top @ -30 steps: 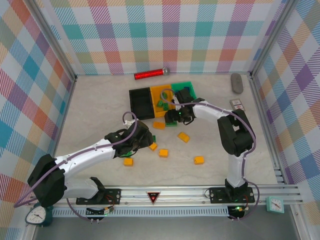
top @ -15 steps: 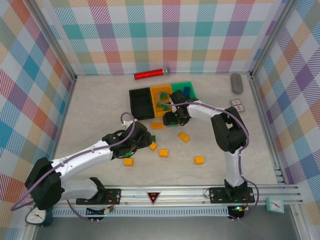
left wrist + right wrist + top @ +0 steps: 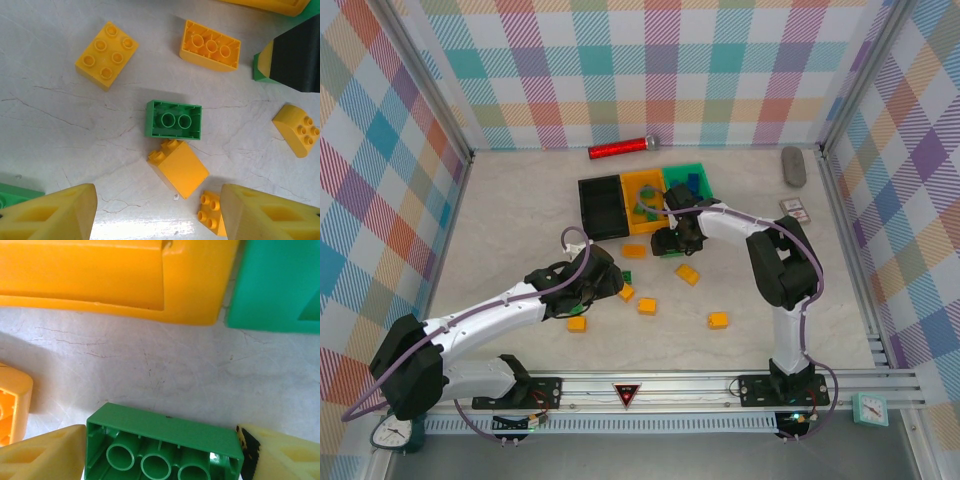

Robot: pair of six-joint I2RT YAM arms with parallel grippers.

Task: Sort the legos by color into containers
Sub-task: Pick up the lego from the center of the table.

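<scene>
The pale marbled bench carries a black bin, orange bin and green bin in a row. A red cylinder lies behind them and a grey oval far right. Yellow bricks and a green brick lie scattered in front.

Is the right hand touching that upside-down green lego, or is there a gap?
Touching. The right wrist view shows the green lego between the fingers of the right hand, each flush against one end, no gap.
</scene>
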